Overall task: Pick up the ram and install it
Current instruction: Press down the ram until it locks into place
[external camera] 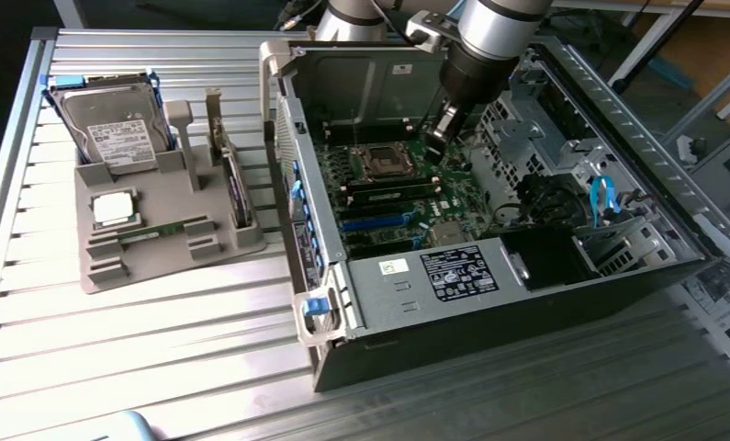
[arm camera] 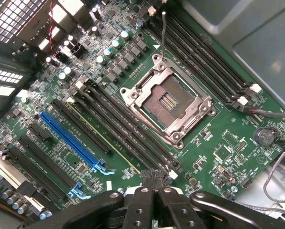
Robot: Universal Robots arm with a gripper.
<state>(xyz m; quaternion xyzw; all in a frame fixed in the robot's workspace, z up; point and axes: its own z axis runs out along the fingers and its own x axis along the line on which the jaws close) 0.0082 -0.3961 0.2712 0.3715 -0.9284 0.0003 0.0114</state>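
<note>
One ram (external camera: pixel 160 230) lies flat in a groove of the grey holder (external camera: pixel 132 262), near the holder's front edge. It is a long, narrow green board with small dark chips. Just behind it sits a square silver chip (external camera: pixel 114 208). A hard drive (external camera: pixel 110 129) leans at the holder's back edge, and a card (external camera: pixel 232 184) stands on edge along its side nearest the computer case (external camera: pixel 488 276).

The holder rests on the ribbed metal desk (external camera: pixel 46 303), towards the desk's edge at the exterior view's left. The open case lies beside it, with steel walls around a green board (arm camera: pixel 214 138).

The gripper (arm camera: pixel 152 177) hangs inside the case, well apart from the ram, with the case wall between them. Its black fingers (arm camera: pixel 143 181) are pressed together with nothing between them, above the long black slots (arm camera: pixel 118 129) beside the empty square socket (arm camera: pixel 168 102). One slot shows a thin yellow-green edge; what it is cannot be told. A blue slot (arm camera: pixel 68 138) runs alongside.
</note>
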